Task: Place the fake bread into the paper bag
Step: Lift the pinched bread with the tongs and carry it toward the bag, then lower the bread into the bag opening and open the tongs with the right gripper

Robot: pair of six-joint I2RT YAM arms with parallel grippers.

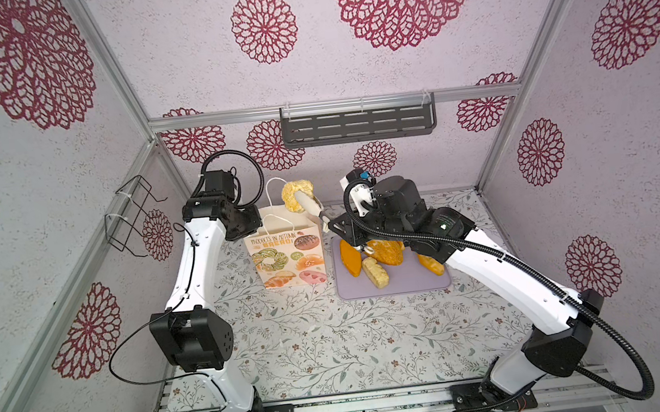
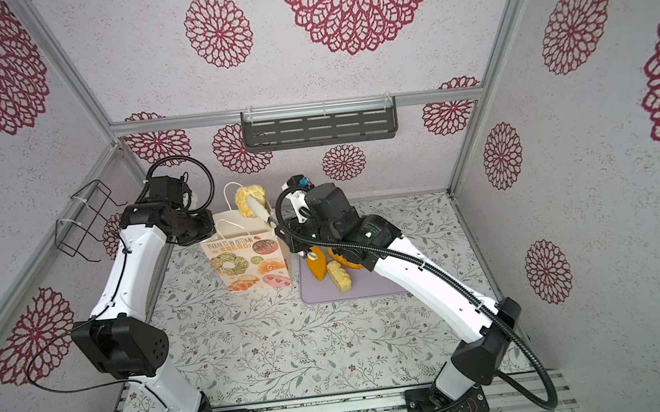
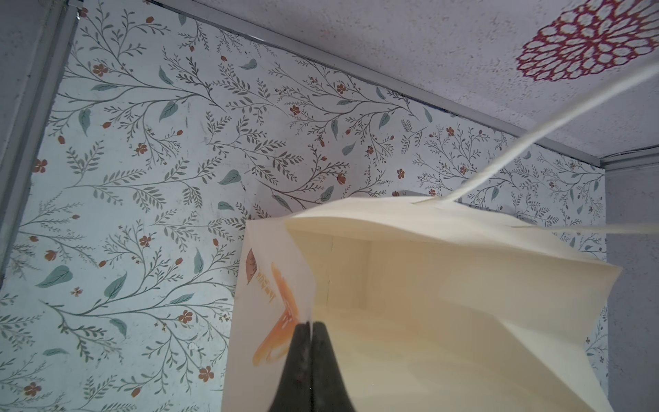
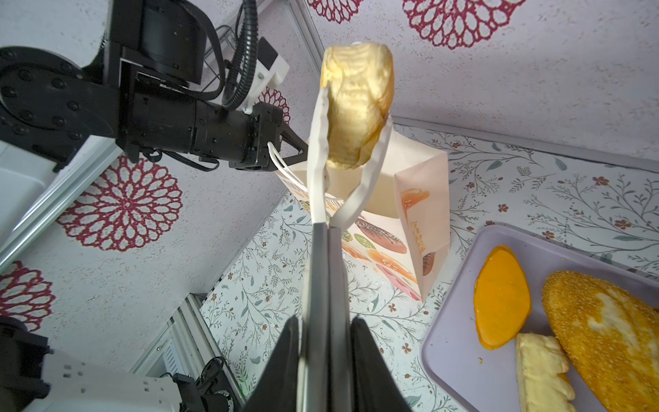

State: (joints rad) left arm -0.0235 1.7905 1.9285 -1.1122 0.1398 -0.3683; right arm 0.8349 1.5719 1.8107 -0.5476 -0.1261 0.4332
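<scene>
While the pale yellow bun (image 4: 356, 107) hung between nothing but the thin white tips of the tongs (image 4: 321, 264), I judged a slip the main risk. Its glossy, ridged crust gave the smooth arms little to bite on, and a tilt could have dropped it outside the paper bag (image 1: 287, 257). The right pincer (image 4: 324, 323) was clamped tight on the tongs' grey handles. The bun sat above the bag near its open mouth, though I could not tell whether squarely over it.

The left pincer (image 3: 312, 326) was closed narrow on the thin edge of the bag's side panel, keeping the mouth open. That paper looked light and creased, so I feared a tug could tear it or tip the bag on the floral worktop (image 1: 334, 340). A white cord handle (image 3: 506, 153) looped by the opening and might have snagged the tongs.

On the flat lilac tray (image 1: 411, 284) lay a smooth orange oval (image 4: 501, 296), a speckled golden loaf (image 4: 606, 335) and a pale ridged block (image 4: 542, 371).
</scene>
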